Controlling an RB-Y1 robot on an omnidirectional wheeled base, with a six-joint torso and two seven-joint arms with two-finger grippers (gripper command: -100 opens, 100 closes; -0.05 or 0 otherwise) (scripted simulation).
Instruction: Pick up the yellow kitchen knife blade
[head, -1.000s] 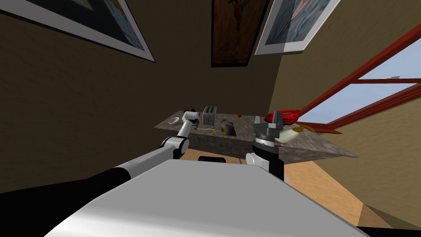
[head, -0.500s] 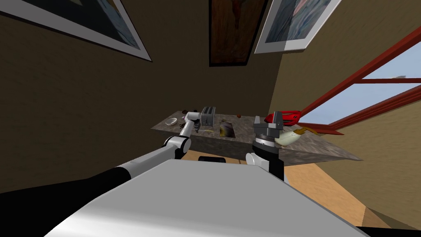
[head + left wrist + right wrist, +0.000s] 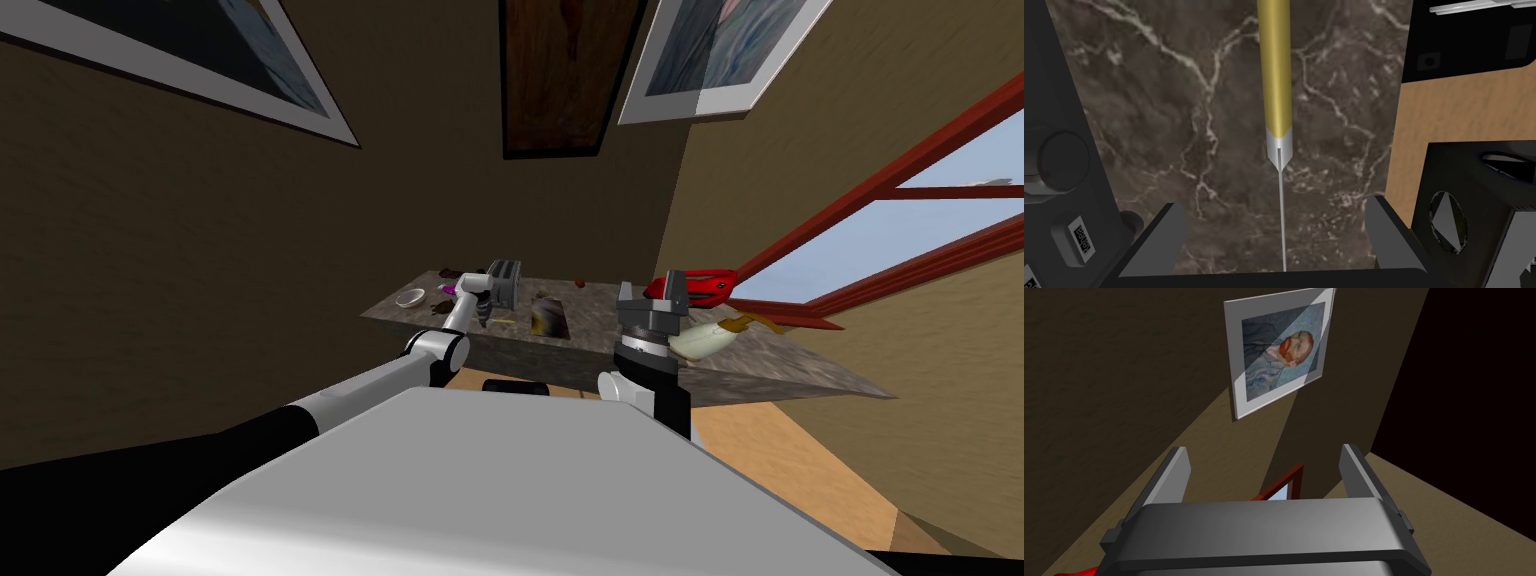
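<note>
Over the last second the left end effector [image 3: 1274, 235] has barely moved, staying just beside the toaster [image 3: 505, 282], and is now directly above the knife [image 3: 1276, 65]. The whole head view has also drifted a little, which is taken as the whole robot's move, not as a shift of the things.

In the left wrist view the knife is seen lying flat on the dark marbled worktop, near its front edge. The yellow handle [image 3: 1276, 75] points away from the end effector. The thin grey blade [image 3: 1282, 215], seen edge-on, runs back between the two fingers and is centred in the gap. The fingers are spread wide, and nothing is held or touched.

The approach is therefore judged almost complete. A short descent and a closing are still needed, and the blade's thinness could let it slip unless the fingers are set down close to the worktop.

The right end effector [image 3: 1264, 473] is held raised at the right, its fingers likewise spread wide and holding nothing.
</note>
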